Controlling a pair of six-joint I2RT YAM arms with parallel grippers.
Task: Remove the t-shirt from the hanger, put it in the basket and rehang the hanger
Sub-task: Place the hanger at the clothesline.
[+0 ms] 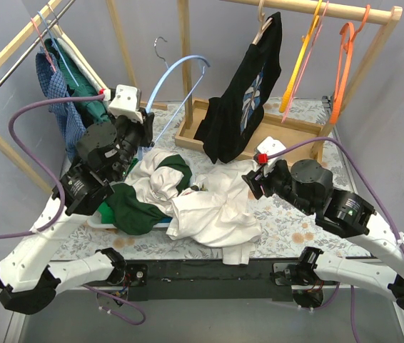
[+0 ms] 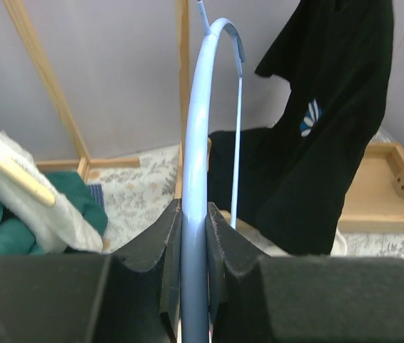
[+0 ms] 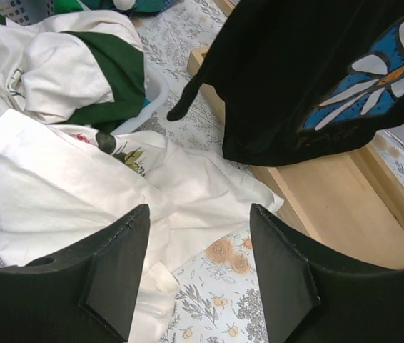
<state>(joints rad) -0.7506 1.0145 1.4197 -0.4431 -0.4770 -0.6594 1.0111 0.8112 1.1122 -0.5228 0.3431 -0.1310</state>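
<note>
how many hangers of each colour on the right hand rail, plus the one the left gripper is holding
wooden hanger, carrying the black t-shirt: 1
yellow hanger: 1
pink hanger: 1
orange hanger: 1
light blue hanger, in the left gripper: 1
total: 5

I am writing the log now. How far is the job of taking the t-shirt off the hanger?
Done, it seems: the blue hanger is bare and a white t-shirt lies on the table. In hand: the left pincer grips that hanger; the right pincer is open. Left: putting the hanger on the rail.
</note>
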